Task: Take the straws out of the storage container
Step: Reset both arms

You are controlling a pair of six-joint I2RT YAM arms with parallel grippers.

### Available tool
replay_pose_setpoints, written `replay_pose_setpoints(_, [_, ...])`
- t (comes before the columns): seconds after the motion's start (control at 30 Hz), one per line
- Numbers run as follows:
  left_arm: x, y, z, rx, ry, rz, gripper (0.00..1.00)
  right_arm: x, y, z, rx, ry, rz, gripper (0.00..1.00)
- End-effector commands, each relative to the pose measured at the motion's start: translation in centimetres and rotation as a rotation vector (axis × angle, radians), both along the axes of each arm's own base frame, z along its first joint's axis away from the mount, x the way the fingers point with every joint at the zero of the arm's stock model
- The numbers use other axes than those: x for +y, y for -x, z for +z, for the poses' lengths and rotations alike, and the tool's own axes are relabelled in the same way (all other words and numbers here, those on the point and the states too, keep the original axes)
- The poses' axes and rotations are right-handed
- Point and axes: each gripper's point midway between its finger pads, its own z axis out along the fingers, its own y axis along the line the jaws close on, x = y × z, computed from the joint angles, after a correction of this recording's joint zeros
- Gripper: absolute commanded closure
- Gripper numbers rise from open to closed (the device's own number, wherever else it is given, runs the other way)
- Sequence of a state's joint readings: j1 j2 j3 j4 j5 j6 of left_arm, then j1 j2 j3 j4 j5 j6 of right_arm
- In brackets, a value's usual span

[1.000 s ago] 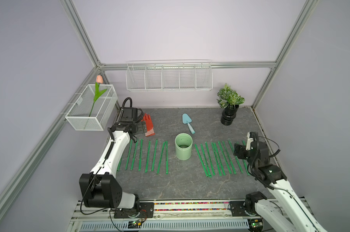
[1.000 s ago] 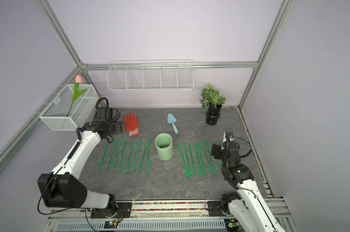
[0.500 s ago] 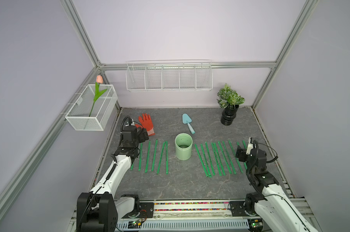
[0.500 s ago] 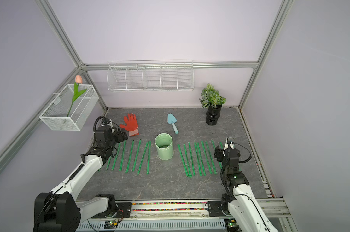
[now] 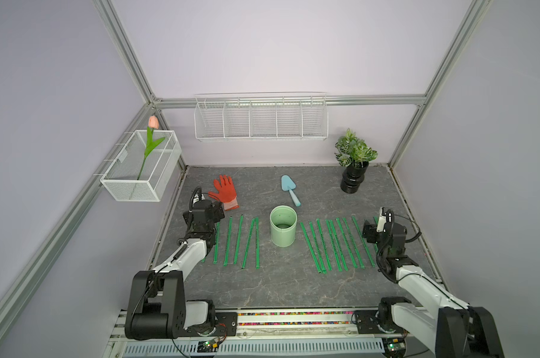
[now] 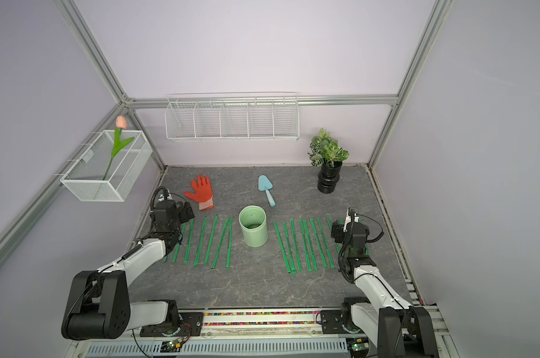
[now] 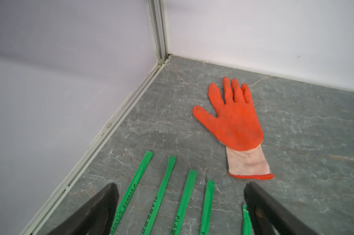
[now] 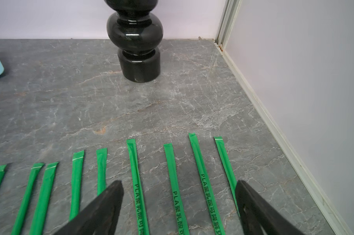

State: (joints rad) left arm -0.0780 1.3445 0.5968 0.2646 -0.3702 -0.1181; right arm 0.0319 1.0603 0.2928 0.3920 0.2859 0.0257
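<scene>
The storage container, a pale mint cup, stands upright mid-table in both top views; inside it only its bottom shows. Bright green straws lie flat in two rows, several left of the cup and several to its right. My left gripper hovers open over the far ends of the left row, with straws showing between its jaws. My right gripper hangs open over the outer right straws, empty too.
An orange glove lies just beyond the left gripper. A blue trowel lies behind the cup, and a black pot with a plant stands back right. Wire baskets hang on the back wall and left wall.
Both arms have sunk lower, the left one away from the back-left corner. Both grippers stayed open. Cup and straws have not moved.
</scene>
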Motion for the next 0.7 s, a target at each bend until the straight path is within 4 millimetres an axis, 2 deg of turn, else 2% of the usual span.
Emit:
replay_pose_setpoints(0.0, [0.1, -0.8, 0.2, -0.052, -0.019, -0.01, 0.0, -0.1, -0.8, 0.9, -0.075, -0.001, 0.008, 0.11])
replay_pose_setpoints(0.27, [0.0, -2.7, -1.9, -0.039, -0.024, -0.026, 0.0, 0.1, -3.5, 0.5, -0.059, 0.001, 0.042, 0.11])
replay_pose_setpoints(0.47, [-0.4, -2.0, -1.8, -0.074, -0.015, -0.052, 0.0, 0.7, -5.5, 0.5, -0.086, -0.03, 0.075, 0.11])
replay_pose_setpoints(0.53, [-0.5, -2.0, -1.8, -0.078, -0.014, -0.056, 0.0, 1.2, -6.0, 0.1, -0.092, -0.035, 0.103, 0.11])
replay_pose_setpoints(0.67, [-0.6, -1.6, -1.7, -0.104, -0.012, -0.065, 0.0, 1.0, -6.4, -1.1, -0.104, -0.033, 0.09, 0.11])
